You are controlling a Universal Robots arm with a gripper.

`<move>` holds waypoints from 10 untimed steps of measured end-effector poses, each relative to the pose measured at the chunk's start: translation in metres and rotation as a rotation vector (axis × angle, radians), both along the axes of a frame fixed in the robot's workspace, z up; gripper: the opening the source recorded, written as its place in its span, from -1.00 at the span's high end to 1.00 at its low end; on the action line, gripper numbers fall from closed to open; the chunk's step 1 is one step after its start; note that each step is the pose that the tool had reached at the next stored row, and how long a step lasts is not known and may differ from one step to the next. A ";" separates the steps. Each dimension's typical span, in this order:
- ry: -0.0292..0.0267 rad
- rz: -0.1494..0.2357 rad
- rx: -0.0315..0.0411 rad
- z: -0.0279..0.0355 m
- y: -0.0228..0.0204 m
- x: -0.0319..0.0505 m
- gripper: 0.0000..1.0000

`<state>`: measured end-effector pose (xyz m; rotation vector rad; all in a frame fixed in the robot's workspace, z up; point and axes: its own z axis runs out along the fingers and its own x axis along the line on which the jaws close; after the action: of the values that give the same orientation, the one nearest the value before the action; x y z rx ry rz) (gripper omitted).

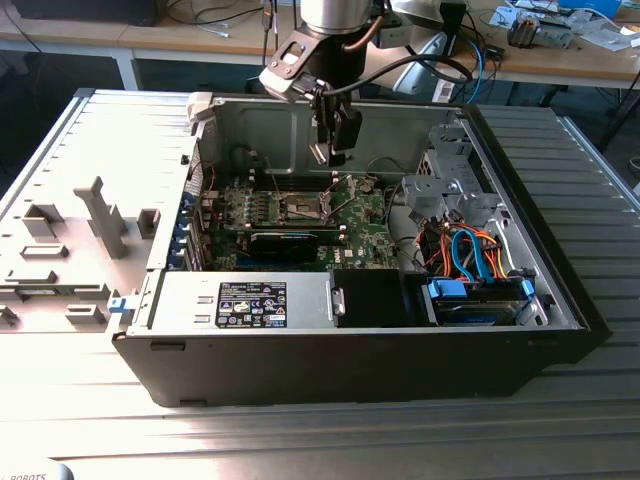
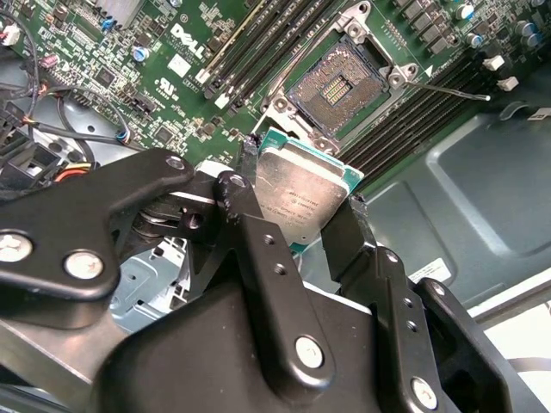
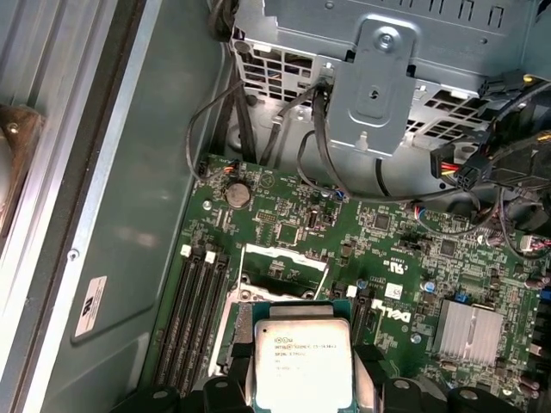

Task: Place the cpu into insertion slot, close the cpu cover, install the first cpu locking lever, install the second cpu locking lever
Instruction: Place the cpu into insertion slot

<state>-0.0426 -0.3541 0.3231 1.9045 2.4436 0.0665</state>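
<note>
Silver cpu is pinched tight in the pincer, hanging up in the air just beside the slot, not touching it. I think the first step, placing, is in hand. It calls for lining the cpu up flat over the slot. Its underside is hidden.
</note>
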 end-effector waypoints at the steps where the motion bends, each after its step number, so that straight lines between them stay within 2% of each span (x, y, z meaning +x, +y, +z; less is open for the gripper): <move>1: 0.0000 -0.001 0.0000 0.0000 0.0000 0.0000 -0.08; 10: 0.0000 -0.010 -0.0004 -0.0005 0.0000 0.0000 -0.08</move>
<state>-0.0426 -0.3541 0.3225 1.9161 2.4340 0.0657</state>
